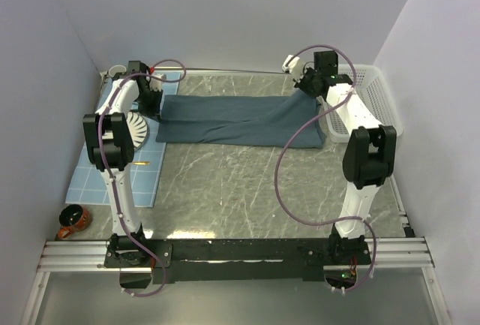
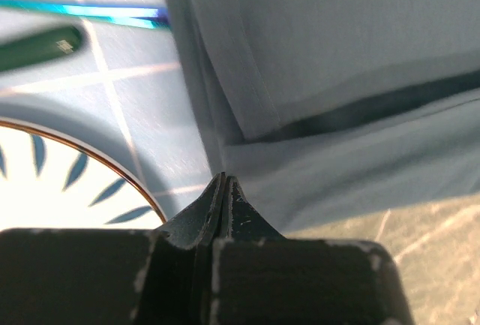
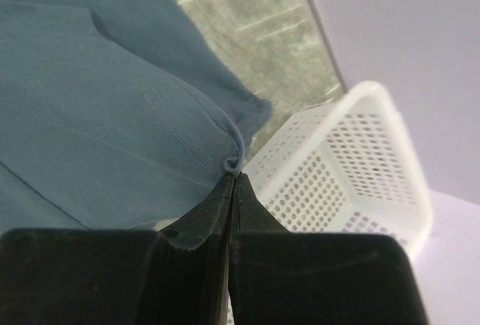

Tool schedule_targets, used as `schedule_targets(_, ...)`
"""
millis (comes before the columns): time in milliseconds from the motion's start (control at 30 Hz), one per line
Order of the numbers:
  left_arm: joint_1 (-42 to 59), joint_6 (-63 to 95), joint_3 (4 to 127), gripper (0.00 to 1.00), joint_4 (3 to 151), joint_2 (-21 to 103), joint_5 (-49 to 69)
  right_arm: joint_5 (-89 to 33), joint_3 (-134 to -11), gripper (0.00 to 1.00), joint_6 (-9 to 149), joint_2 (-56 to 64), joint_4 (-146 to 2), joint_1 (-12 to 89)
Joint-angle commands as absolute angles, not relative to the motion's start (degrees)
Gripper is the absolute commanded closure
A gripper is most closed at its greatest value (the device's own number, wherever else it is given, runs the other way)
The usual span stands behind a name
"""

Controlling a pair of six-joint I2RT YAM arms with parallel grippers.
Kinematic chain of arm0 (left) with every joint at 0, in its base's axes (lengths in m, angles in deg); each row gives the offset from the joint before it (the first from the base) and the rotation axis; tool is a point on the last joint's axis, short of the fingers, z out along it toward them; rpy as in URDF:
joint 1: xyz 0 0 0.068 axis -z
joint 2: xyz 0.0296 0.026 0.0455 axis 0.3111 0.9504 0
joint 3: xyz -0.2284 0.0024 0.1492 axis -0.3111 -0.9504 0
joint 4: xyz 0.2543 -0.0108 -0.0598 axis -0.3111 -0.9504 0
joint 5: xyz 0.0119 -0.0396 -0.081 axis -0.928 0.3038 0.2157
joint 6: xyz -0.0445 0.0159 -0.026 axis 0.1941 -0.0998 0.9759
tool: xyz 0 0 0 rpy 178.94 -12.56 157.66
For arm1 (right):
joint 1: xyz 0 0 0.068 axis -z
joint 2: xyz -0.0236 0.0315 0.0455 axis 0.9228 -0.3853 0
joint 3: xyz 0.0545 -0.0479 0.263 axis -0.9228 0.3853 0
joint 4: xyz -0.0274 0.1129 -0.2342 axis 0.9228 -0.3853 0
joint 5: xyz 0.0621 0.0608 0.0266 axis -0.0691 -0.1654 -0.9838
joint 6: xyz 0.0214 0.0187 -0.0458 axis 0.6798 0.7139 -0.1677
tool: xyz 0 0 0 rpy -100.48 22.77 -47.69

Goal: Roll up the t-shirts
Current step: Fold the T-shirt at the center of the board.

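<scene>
Cotton t-shirt [image 1: 234, 119], soft slate-blue, lies folded in a long flat band far across the marbled table [image 1: 247, 190]; left gripper [image 2: 225, 179] and right gripper [image 3: 233, 176], jaws closed, each pinch one end's hem.

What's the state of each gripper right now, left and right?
Left gripper: shut, tip at the t-shirt edge; cannot tell if cloth is pinched.
Right gripper: shut on the t-shirt, pinching its hem.
</scene>
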State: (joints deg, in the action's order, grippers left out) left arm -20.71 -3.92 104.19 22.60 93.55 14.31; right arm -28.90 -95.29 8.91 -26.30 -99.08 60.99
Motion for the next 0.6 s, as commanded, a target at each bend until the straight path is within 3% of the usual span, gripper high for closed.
schedule_targets(0,-20.7,-2.3,109.4,0.95,24.7,95.2,10.8,-23.0,-98.3,1.00,10.9,-31.1,-95.3,61.1)
schedule_targets(33,-20.7,-2.0,109.6,0.95,25.1,95.3,10.3,-22.0,-98.9,0.92,11.4,-32.5,-94.8,61.2)
schedule_targets(133,-20.8,-1.2,109.9,0.75,25.4,94.5,9.0,-17.4,-100.6,0.62,16.1,-32.0,-91.9,61.0)
schedule_targets(233,-20.8,-1.0,107.9,0.57,26.2,89.9,9.4,-18.5,-103.2,0.51,23.8,-28.8,-96.0,60.9)
schedule_targets(367,-20.7,-2.3,99.4,0.54,28.5,83.5,14.0,-25.7,-100.3,0.48,29.0,-22.5,-104.4,61.1)
schedule_targets(567,-20.6,-2.4,88.5,0.54,30.1,79.8,14.5,-36.0,-83.6,0.46,29.3,-14.4,-115.0,62.3)
